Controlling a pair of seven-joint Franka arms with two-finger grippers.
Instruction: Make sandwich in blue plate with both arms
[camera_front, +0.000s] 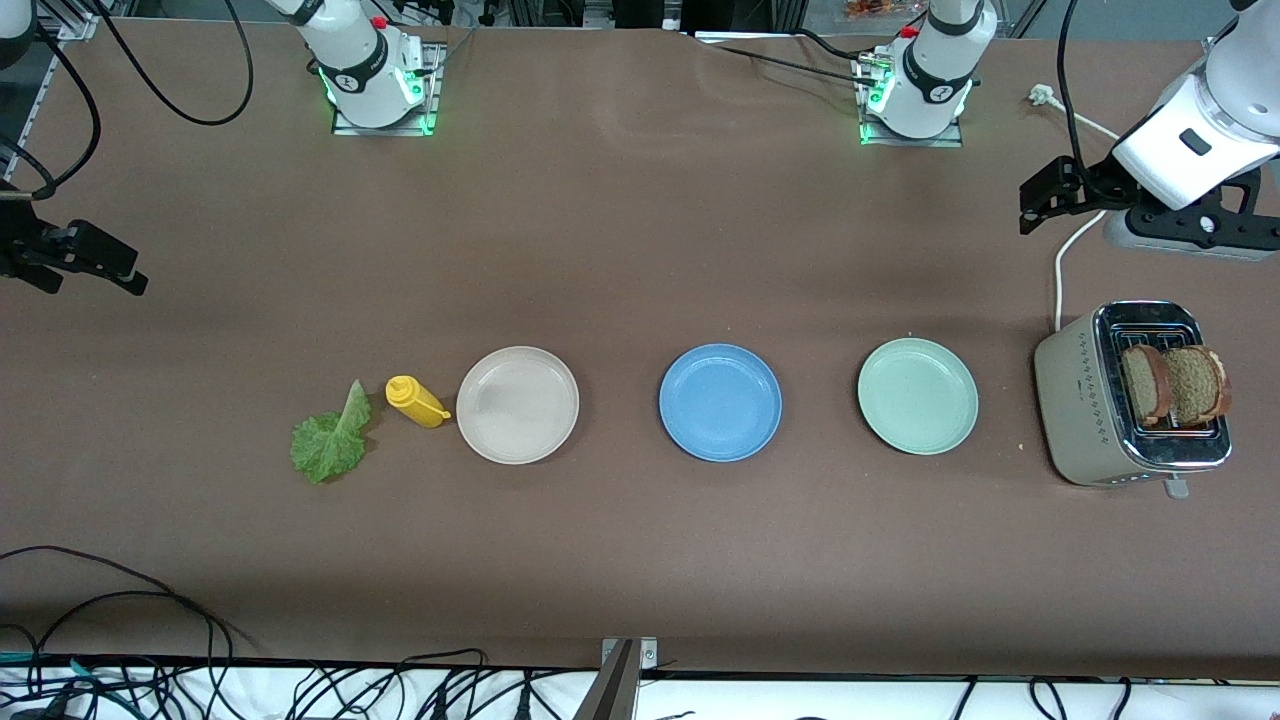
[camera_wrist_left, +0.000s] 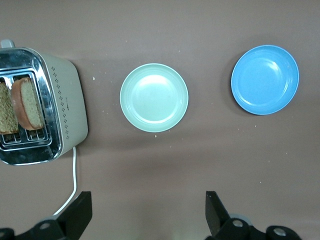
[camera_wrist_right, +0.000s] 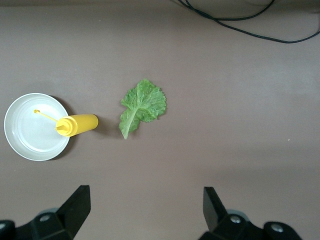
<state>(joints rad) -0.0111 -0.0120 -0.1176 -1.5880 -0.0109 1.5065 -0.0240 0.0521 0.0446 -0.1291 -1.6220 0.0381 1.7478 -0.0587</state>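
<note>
While nothing yet lies on the round matte blue plate (camera_front: 720, 402), which sits between a beige plate (camera_front: 517, 404) and a pale green plate (camera_front: 917, 395), the task looks to be at its very start. Two brown wholemeal bread slices (camera_front: 1172, 385) stand in the beige metal toaster (camera_front: 1085, 410); the ruffled green lettuce leaf (camera_front: 331, 438) lies beside a yellow squeeze bottle (camera_front: 417, 402). Left gripper (camera_front: 1048, 193) hovers by the toaster, right gripper (camera_front: 85, 258) over bare table near the leaf, both with fingers spread and empty. Next, probably, the left descends onto a slice.
</note>
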